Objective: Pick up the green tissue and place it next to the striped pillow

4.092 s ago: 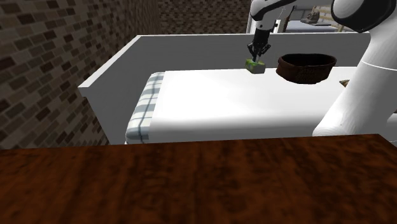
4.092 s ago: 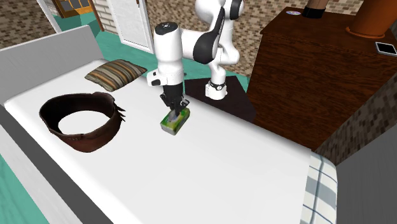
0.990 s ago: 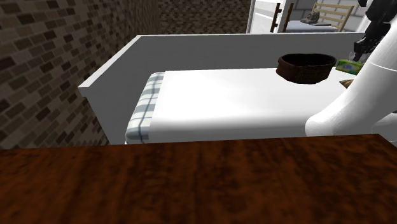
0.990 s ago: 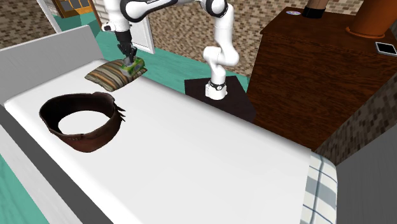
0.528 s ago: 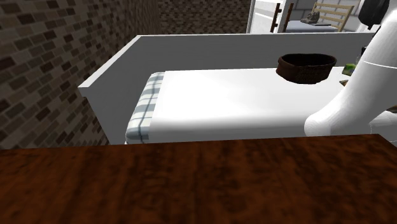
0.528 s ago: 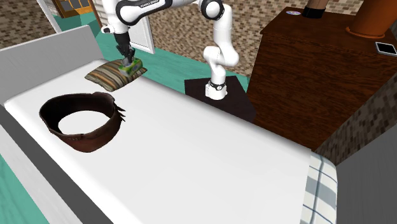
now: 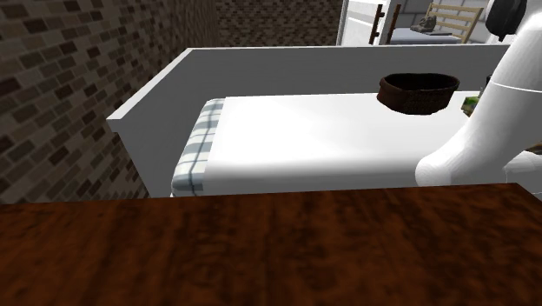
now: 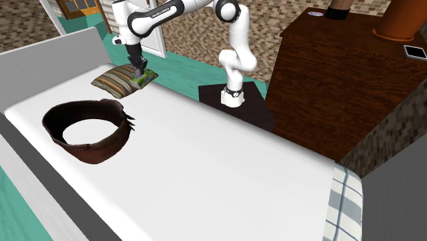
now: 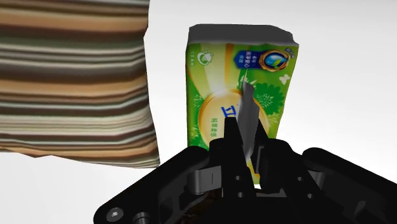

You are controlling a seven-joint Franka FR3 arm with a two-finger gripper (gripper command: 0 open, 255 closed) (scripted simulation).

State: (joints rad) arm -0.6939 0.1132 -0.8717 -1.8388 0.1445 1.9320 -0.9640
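Note:
The green tissue pack (image 9: 238, 95), with a white tissue sticking up from its top, is just beside the striped pillow (image 9: 73, 83) over the white bed. My gripper (image 9: 247, 137) is shut on it, the fingers pinching the pack's middle around the white tissue. In the second exterior view the gripper (image 8: 139, 71) points straight down at the pillow's (image 8: 115, 83) edge nearest the arm's stand, with the pack (image 8: 143, 79) under it, still held above the bed. In the shoulder view a bit of the green pack (image 7: 470, 105) peeks out beside the white arm.
A brown round basket (image 8: 85, 130) sits on the white bed (image 8: 226, 185) near the pillow. A grey headboard (image 8: 48, 58) rises behind the pillow. A plaid blanket (image 8: 342, 205) covers the bed's far end. The dark wooden stand (image 8: 236, 103) is beside the bed.
The gripper has come down with the tissue pack from above the pillow's edge to just beside the pillow, still above the bed. Nothing else moved.

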